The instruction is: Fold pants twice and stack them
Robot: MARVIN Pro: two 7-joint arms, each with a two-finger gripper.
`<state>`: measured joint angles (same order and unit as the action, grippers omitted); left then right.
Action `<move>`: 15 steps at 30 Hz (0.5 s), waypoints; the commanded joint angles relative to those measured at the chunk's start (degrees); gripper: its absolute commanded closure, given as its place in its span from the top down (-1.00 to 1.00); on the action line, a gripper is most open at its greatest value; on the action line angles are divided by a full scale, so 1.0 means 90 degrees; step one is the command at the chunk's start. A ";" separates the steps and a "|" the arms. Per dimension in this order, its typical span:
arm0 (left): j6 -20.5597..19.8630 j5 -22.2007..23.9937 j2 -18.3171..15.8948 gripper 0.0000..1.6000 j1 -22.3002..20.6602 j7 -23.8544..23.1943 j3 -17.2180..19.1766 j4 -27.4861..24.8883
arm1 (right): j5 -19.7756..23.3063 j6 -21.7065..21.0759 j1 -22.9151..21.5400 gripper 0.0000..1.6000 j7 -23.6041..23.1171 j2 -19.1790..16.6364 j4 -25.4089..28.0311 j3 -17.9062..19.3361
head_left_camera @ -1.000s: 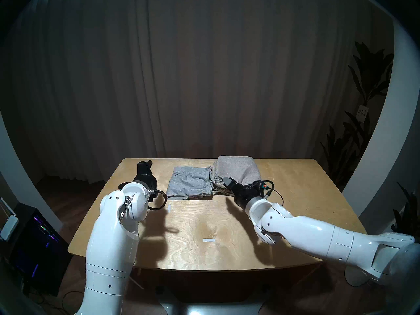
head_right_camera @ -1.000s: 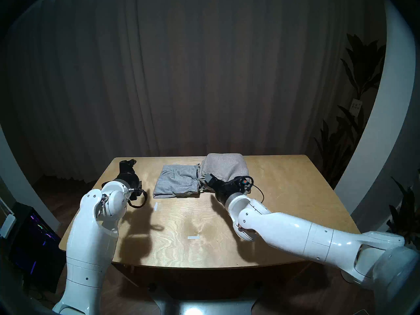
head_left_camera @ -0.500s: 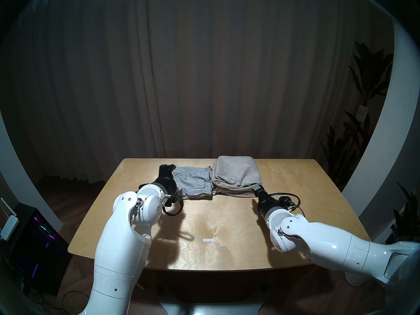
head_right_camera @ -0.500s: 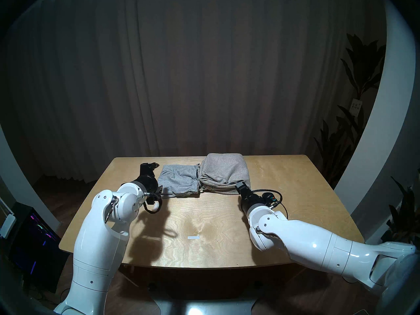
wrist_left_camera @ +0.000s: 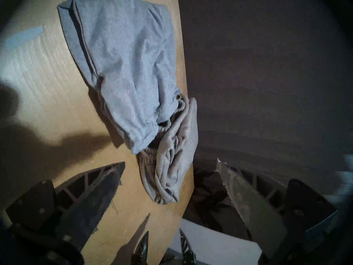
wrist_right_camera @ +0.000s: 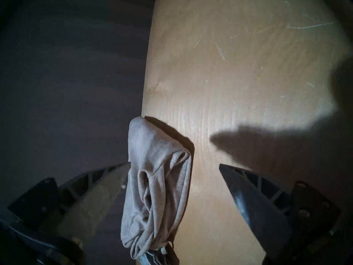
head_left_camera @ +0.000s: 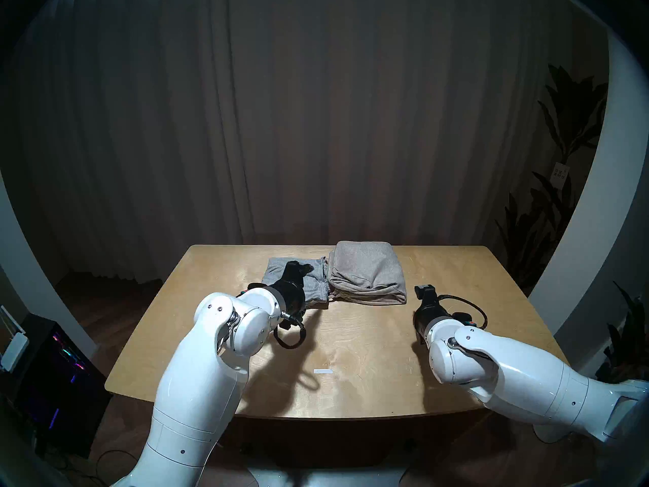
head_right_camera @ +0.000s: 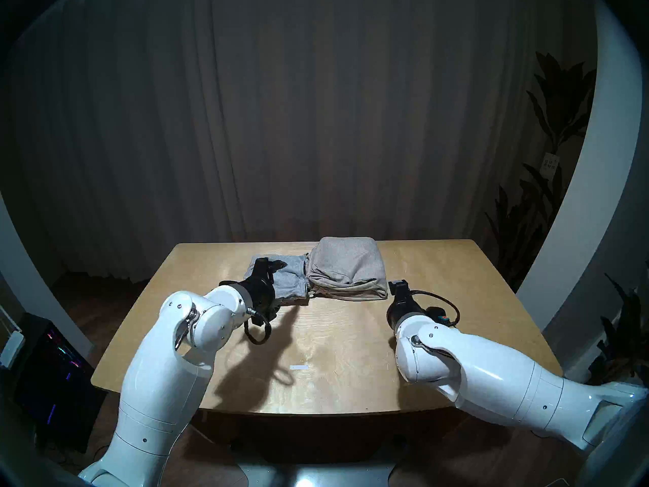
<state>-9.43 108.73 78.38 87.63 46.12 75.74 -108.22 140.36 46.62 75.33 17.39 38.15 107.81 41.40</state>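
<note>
I see both pairs folded at table (head_left_camera: 351, 352) far edge: grey pants (head_left_camera: 316, 282) at 11 o'clock, beige pants (head_left_camera: 365, 272) at 12, touching, not stacked

Left gripper (head_left_camera: 302, 266) spread wide, empty, over grey pile. Right gripper (head_left_camera: 424, 288) wide, empty, just right of beige pile

My plan: pinch all grey layers at folded edge, lift level, lay square on beige; keep right clear

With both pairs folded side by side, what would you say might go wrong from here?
The grey pants and the beige pants touch at their waistbands, so lifting one may drag the other. Both lie close to the table's far edge and could slip off. An open left gripper grabbing only the top layer could undo the fold.
</note>
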 commanded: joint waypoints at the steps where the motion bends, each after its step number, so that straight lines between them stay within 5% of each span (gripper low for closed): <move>1: -0.0312 0.0029 -0.0037 1.00 -0.0695 0.0065 -0.0076 0.0053 | 0.0838 0.0137 0.0303 1.00 -0.0329 0.0011 0.0267 0.0806; 7: -0.0236 0.0074 0.0192 1.00 -0.1078 -0.0010 0.0064 0.0608 | 0.1458 -0.0420 0.0441 1.00 -0.0669 0.0122 0.0091 0.1243; 15: 0.0000 0.0372 0.0580 1.00 -0.1334 -0.0001 0.0210 0.1258 | 0.1630 -0.1336 0.0375 1.00 -0.1285 0.0250 -0.0560 0.1231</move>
<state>-10.94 110.38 80.17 80.31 46.76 76.89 -99.37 154.17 40.63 79.28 10.66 39.24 106.00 51.55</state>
